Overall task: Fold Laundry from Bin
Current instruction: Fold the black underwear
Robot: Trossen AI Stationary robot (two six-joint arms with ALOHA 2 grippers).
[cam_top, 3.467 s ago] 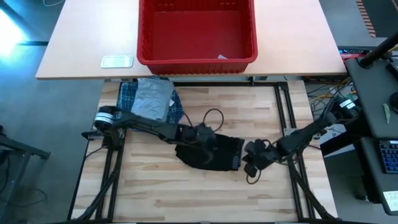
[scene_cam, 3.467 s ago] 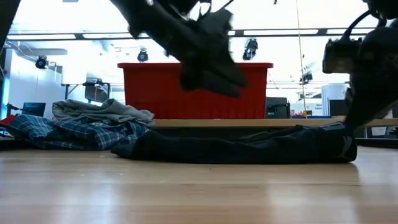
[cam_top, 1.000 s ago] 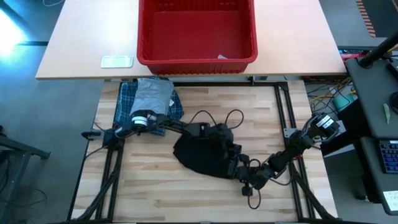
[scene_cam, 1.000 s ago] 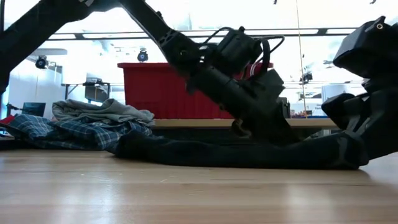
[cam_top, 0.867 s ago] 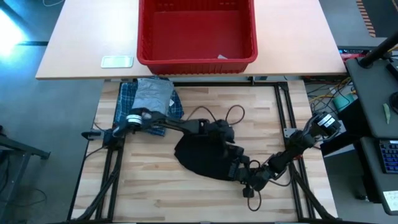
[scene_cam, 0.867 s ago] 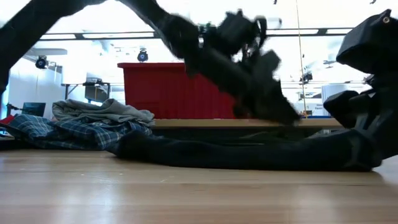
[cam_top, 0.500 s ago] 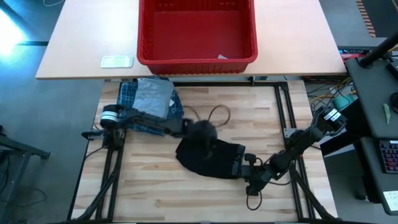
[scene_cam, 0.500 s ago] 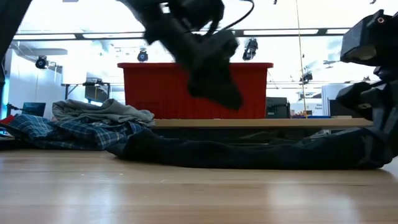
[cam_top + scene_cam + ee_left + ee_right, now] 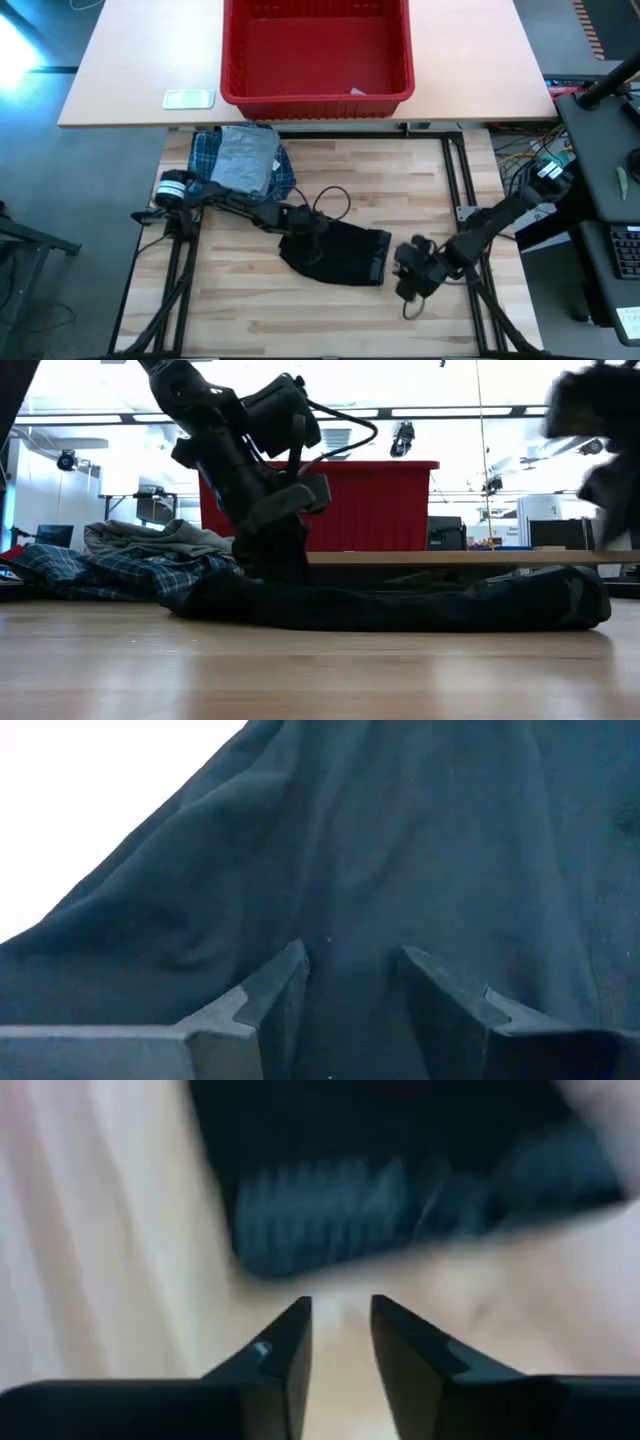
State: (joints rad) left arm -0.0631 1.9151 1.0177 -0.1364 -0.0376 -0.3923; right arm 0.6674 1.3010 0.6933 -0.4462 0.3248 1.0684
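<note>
High view: a soft, matte black garment (image 9: 335, 253) lay crumpled in a rough rectangle at the centre of the pale, plank-grained wooden table (image 9: 250, 310), a ribbed band along its right edge. Up at the left, a smooth light grey T-shirt (image 9: 246, 156) sat folded on a blue-and-white plaid shirt (image 9: 204, 158). The red plastic bin (image 9: 316, 52), rectangular with a thick rim, stood at top centre on a tan tabletop (image 9: 130, 60), beside a small pale flat object (image 9: 188, 98).

The left gripper (image 9: 309, 246) pressed down onto the left part of the black cloth; its wrist view showed the fingers (image 9: 275, 995) parted, with dark fabric filling the gap, though a pinch could not be confirmed. The right gripper (image 9: 409, 268) hung just right of the garment's ribbed edge, its fingers (image 9: 290, 1345) slightly apart over bare wood, holding nothing.

Compared with a second earlier, the garment had kept nearly the same size and shape; the right gripper, then at its lower right edge, had let go and drawn clear, and the left had shifted leftward.
</note>
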